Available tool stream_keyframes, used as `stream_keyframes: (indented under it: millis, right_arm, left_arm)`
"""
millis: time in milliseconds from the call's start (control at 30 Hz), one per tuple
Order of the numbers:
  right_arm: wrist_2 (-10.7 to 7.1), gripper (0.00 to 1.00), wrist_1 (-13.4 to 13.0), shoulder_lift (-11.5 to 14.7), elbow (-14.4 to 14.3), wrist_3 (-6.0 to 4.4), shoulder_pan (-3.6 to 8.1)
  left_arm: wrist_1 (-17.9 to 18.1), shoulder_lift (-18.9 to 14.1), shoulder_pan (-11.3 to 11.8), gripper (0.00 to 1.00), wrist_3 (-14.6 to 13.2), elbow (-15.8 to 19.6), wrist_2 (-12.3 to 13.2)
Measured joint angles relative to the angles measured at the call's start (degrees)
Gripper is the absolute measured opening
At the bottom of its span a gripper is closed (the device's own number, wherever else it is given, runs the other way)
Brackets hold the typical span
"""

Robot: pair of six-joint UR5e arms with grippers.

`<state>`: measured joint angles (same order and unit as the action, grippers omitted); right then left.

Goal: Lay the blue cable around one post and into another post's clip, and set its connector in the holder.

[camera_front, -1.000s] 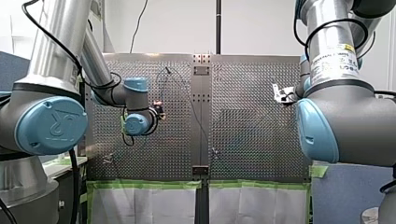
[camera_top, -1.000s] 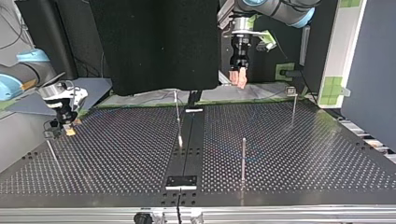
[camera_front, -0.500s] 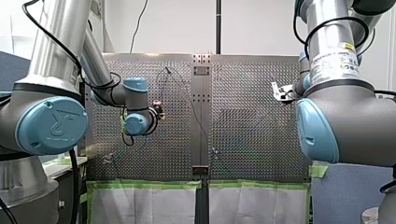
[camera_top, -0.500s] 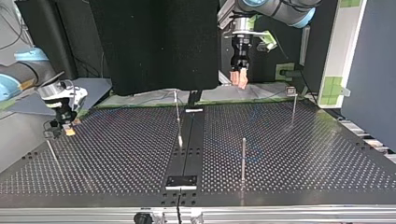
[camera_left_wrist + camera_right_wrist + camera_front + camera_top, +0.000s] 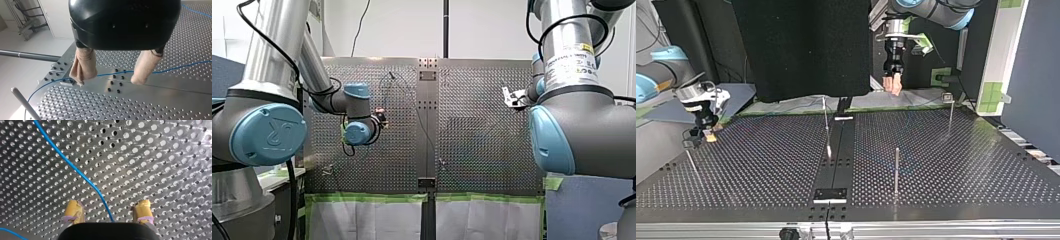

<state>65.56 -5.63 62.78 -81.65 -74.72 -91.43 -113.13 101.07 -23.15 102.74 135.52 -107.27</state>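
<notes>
Top view, L to R. My right gripper [image 5: 704, 134] sits low over the perforated table [image 5: 961, 175] nr its left edge, w/ a thin leaning post [image 5: 692, 165] just in front of it. In the right wrist view its yellow pads [image 5: 73, 210] are wide apart. The blue cable [image 5: 82, 176] runs diagonally over the holes and in btwn them, touching neither pad, so nothing is gripped.

At mid table stands a middle post [image 5: 826, 122]. To its right, nearer the front edge, is an upright post [image 5: 896, 170], then a square-headed post [image 5: 950, 112] twd the far right.

My left gripper [image 5: 892, 87] hangs above the table's far edge, right of centre. In the left wrist view its beige pads [image 5: 83, 65] are apart and hold nothing. The cable lies on the plate below, crossing the solid centre strip beneath both fingertips.
</notes>
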Motion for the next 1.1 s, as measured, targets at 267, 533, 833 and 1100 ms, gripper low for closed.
stream_keyframes:
  millis: [267,533,833,1100]
  right_arm:
    - [0.48,1.00,-0.97,2.67,-2.23,-0.08,-0.24]
    - [-0.37,1.00,-4.09,5.90,-6.36,-0.34,-1.95]
    - [0.50,1.00,-8.85,7.85,-11.18,-4.17,-6.77]
    - [4.85,1.00,-10.75,7.86,-13.96,-5.64,-11.25]
  left_arm:
    - [-0.02,-0.01,0.02,1.00,0.07,0.01,-0.06]
    - [-0.15,0.00,-0.03,1.00,0.64,0.02,0.03]
    - [-3.42,0.01,-0.08,1.00,1.00,0.04,-0.39]
    - [-7.61,0.00,0.02,1.00,-0.32,1.13,-1.59]
